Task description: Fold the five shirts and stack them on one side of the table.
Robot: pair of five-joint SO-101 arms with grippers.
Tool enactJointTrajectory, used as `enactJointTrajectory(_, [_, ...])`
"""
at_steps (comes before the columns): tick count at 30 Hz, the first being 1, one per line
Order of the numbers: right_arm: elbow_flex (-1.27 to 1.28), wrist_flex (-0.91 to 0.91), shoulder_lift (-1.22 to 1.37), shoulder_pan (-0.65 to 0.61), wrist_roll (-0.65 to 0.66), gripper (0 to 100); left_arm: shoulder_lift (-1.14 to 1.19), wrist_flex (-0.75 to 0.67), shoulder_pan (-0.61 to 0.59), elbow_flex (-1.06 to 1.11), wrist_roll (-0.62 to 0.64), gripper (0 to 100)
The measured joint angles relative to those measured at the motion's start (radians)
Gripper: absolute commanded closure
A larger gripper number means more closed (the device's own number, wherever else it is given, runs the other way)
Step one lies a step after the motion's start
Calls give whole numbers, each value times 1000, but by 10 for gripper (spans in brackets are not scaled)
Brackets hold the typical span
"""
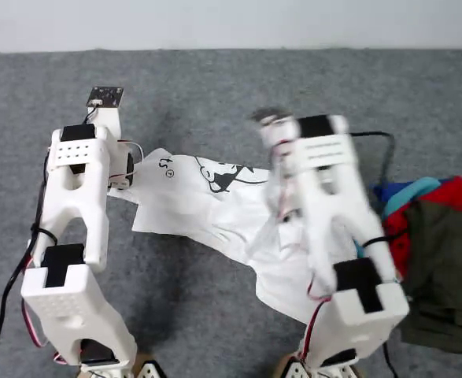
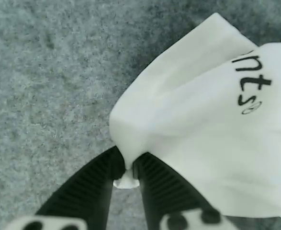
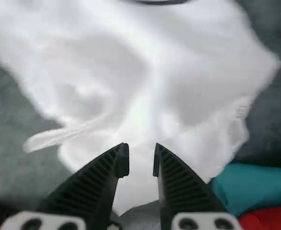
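shirt (image 1: 207, 201) spread across mid-table (image 1: 215, 87); heap of other shirts (image 1: 435, 260) at the right edge, just beside it.

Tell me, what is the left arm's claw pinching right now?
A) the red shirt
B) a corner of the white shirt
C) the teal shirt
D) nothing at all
B: in the left wrist view, the left gripper is closed on a bunched corner of the white shirt. The pile of coloured shirts lies apart from it at the table's side.
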Motion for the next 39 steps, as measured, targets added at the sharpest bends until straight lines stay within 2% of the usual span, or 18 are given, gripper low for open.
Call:
enactJointTrajectory(3, [0,54,-26,-124,0,894,0,11,0,0,0,987])
enactJointTrajectory(9, [74,55,-69,-278,0,894,0,17,0,0,0,987])
enactJointTrajectory(15, [184,-44,-66,-302,-12,894,0,17,0,0,0,987])
enactJointTrajectory(23, [199,-186,38,-302,-55,897,0,17,0,0,0,987])
enactJointTrajectory(26, [199,-215,84,-249,-55,897,0,17,0,0,0,987])
enactJointTrajectory(32, [199,-224,109,-9,-3,897,0,17,0,0,0,987])
enactJointTrajectory(39, [199,-199,64,133,75,897,0,17,0,0,0,987])
